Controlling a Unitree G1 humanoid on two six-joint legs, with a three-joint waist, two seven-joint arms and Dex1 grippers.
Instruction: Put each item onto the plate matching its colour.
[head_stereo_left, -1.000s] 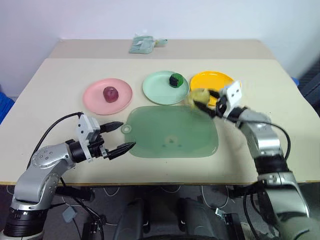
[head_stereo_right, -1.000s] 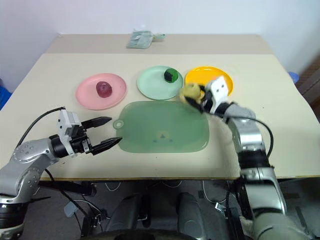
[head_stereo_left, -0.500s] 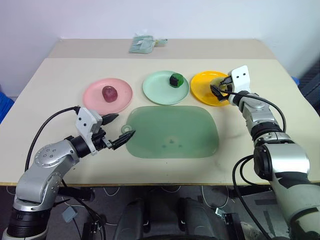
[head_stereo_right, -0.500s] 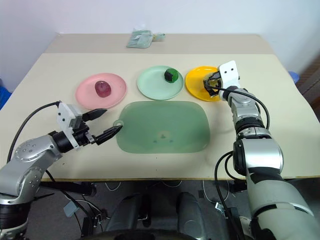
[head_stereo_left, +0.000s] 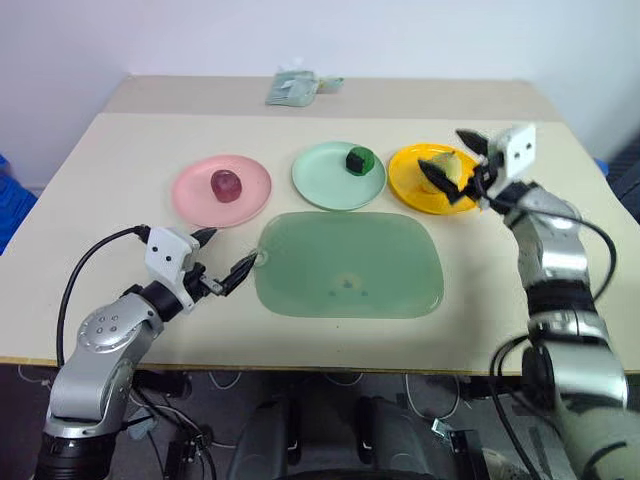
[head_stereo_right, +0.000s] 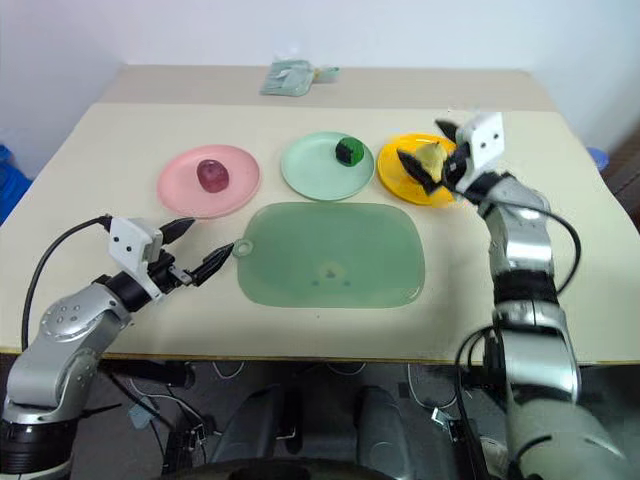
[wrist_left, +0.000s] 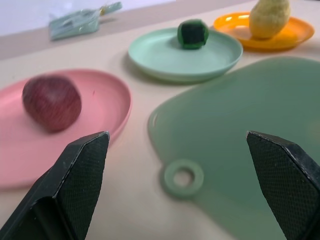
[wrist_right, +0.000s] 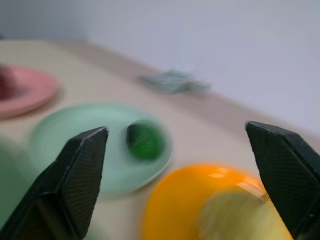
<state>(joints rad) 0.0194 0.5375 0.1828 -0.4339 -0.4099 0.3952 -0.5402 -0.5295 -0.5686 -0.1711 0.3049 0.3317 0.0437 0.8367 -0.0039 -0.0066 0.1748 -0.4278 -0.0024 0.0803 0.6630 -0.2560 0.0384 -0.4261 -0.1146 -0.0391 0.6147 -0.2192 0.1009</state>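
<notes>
The sorting looks finished, judging by how things lie on the beige desk against a pale wall. Taking the large green tray as landmark: beyond its left corner the pink plate carries the red-magenta ball; straight beyond it the mint green plate holds the dark green fruit; beyond its right corner the orange-yellow plate bears the lumpy pale yellow fruit. The right end effector hangs there, fingers wide apart either side of the fruit, gripping nothing. The left end effector, wide open and empty, hovers at the tray's left edge. What remains, I'd judge, is drawing the right arm clear without nudging the fruit. A small pale green packet lies far beyond the tray.
</notes>
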